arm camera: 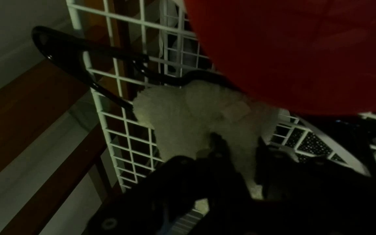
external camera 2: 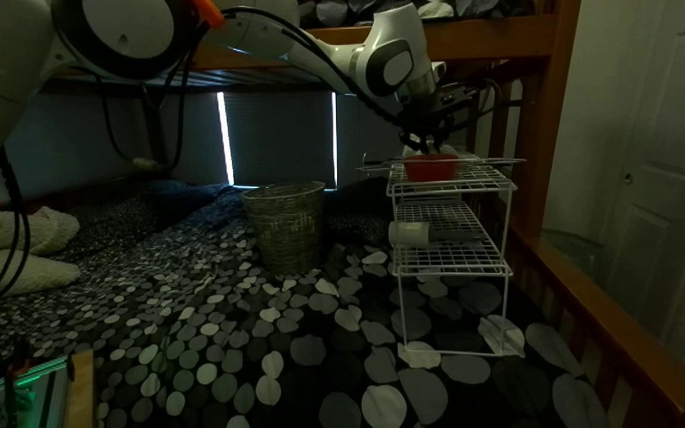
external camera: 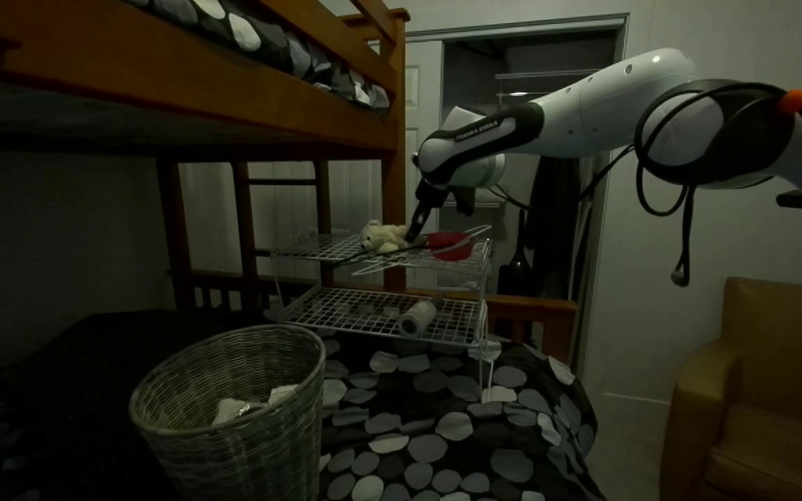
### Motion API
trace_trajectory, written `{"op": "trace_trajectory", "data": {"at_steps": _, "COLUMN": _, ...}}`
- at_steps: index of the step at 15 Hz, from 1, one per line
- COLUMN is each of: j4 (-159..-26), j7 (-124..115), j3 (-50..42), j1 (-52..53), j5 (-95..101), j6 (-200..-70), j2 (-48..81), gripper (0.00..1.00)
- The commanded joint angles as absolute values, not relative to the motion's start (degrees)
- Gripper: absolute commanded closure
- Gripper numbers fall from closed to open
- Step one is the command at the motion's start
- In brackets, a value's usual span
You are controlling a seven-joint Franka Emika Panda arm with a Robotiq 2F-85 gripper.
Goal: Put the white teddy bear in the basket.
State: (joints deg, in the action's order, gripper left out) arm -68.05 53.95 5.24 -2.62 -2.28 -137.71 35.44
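The jaws stand partway apart, and in the wrist view plush of the white teddy bear fills the gap between the black fingertips. Whether they squeeze that plush or merely straddle it I cannot tell, for their inner faces sink into shadow. The bear lies on the upper shelf of a white wire rack, well apart from the basket.

The bear is cream and fuzzy, its head and limbs rounded lumps. A glossy black loop crosses the wire mesh and meets the bear's outline. On the lower shelf lies a pale cylinder. The basket is woven wicker, tapered, with a thick round rim; it stands mouth up on a dark bedspread with grey and white spots.

In an exterior view a smooth red bowl, just beside the bear, hides most of it. In an exterior view the basket's foot is cut off, and the pale contents inside show too little to name. The arm runs out of frame in both exterior views.
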Motion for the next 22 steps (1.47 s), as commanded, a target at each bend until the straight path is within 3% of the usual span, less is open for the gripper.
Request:
{"op": "trace_trajectory", "data": {"at_steps": 1, "j4": -68.6, "j7": 53.5, "j3": 6.1, "j1": -3.4, "j5": -1.9, "j6": -138.6, "j2": 34.2, "gripper": 1.00}}
{"op": "trace_trajectory", "data": {"at_steps": 2, "j4": -69.5, "j7": 53.2, "j3": 6.0, "j1": -3.5, "j5": -1.9, "j6": -139.5, "j2": 32.7, "gripper": 0.96}}
{"op": "trace_trajectory", "data": {"at_steps": 4, "j4": -71.3, "j7": 53.7, "j3": 5.3, "j1": -3.4, "j5": -2.8, "j6": -141.5, "j2": 30.4, "gripper": 1.00}}
{"op": "trace_trajectory", "data": {"at_steps": 8, "j4": -76.7, "j7": 56.7, "j3": 6.4, "j1": -4.9, "j5": -4.0, "j6": -141.3, "j2": 23.6, "gripper": 0.97}}
{"op": "trace_trajectory", "data": {"at_steps": 15, "j4": -91.7, "j7": 77.6, "j3": 16.6, "j1": -10.6, "j5": -24.9, "j6": -137.1, "j2": 8.6, "gripper": 0.97}}
{"op": "trace_trajectory", "data": {"at_steps": 22, "j4": -104.2, "j7": 72.8, "j3": 9.0, "j1": -3.0, "j5": -22.1, "j6": -124.2, "j2": -3.5, "gripper": 0.97}}
